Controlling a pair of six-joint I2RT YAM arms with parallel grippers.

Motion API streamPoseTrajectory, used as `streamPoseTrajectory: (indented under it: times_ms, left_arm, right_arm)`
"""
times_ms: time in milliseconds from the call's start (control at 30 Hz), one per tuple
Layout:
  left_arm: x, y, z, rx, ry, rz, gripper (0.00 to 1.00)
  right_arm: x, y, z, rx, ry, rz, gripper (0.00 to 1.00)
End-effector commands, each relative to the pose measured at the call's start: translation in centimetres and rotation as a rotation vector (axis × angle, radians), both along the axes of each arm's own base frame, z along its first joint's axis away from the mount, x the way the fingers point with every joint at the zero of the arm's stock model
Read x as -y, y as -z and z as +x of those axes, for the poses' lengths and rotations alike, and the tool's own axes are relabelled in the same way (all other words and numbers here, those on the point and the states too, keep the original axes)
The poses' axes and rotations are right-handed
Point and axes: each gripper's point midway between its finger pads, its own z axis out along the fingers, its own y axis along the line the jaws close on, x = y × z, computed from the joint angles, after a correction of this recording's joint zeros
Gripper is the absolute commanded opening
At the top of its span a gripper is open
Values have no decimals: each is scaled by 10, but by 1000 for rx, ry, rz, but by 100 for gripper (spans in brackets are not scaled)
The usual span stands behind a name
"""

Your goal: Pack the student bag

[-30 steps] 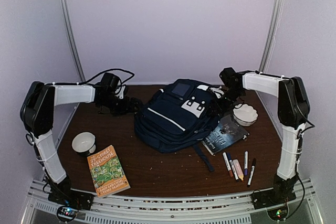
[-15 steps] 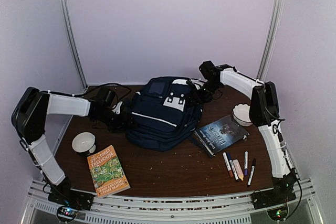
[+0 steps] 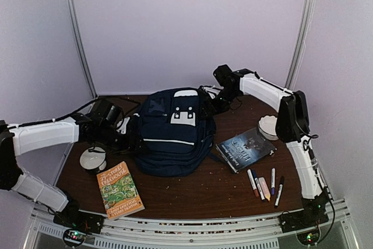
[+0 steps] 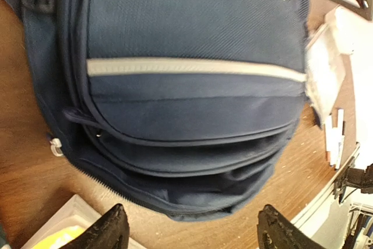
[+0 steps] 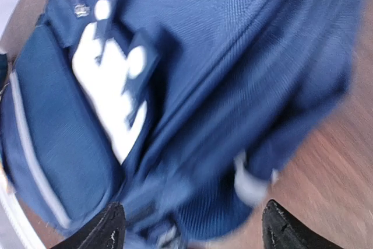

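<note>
The student bag [image 3: 175, 129], a large navy backpack with white patches, lies flat in the middle of the brown table [image 3: 192, 193]. My left gripper [image 3: 132, 142] sits low at its left side. In the left wrist view the bag [image 4: 192, 86] fills the frame, and its rounded edge reaches just up to the mostly open left gripper [image 4: 193, 234]. My right gripper [image 3: 217, 104] is at the bag's far right corner. The right wrist view is blurred: navy fabric [image 5: 233, 86] lies in front of and between the spread fingers of the right gripper [image 5: 195, 231], which looks open.
A white bowl [image 3: 93, 158] and a green "Treehouse" book [image 3: 119, 189] lie at the near left. A dark book [image 3: 245, 148], a second white bowl [image 3: 269, 126] and several markers [image 3: 265, 186] lie to the right of the bag.
The bag has slid left and turned, uncovering the dark book. My right arm has reached further left along the back. My left arm has swung toward the near left.
</note>
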Motion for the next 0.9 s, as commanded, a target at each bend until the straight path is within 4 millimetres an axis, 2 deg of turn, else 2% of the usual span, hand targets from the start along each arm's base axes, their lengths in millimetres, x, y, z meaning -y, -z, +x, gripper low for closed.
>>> streamPoseTrajectory:
  times_ms: [0, 67, 167, 333, 500, 600, 733, 833, 867]
  left_arm:
    - [-6, -37, 4, 103, -2, 37, 78]
    - [-1, -56, 8, 173, 19, 45, 78]
    - [14, -79, 13, 259, 59, 39, 78]
    - [66, -104, 12, 353, 178, -49, 78]
    - [125, -98, -2, 368, 296, -78, 76]
    - [161, -90, -14, 372, 363, -87, 76]
    - [205, -75, -21, 345, 429, -116, 77]
    - [235, -65, -17, 324, 459, -146, 77]
    - [245, -55, -14, 308, 466, -142, 77]
  right_arm:
    - [36, -104, -28, 165, -42, 15, 81]
    - [55, -113, -46, 180, -45, -9, 82]
    - [86, -114, -75, 183, -35, -44, 82]
    - [147, -98, -118, 182, 18, -159, 81]
    - [208, -67, -151, 146, 77, -241, 80]
    - [236, -48, -167, 125, 99, -271, 80]
    - [262, -23, -182, 112, 101, -312, 80]
    - [279, -11, -180, 106, 133, -355, 80]
    - [283, -9, -178, 101, 142, -359, 80]
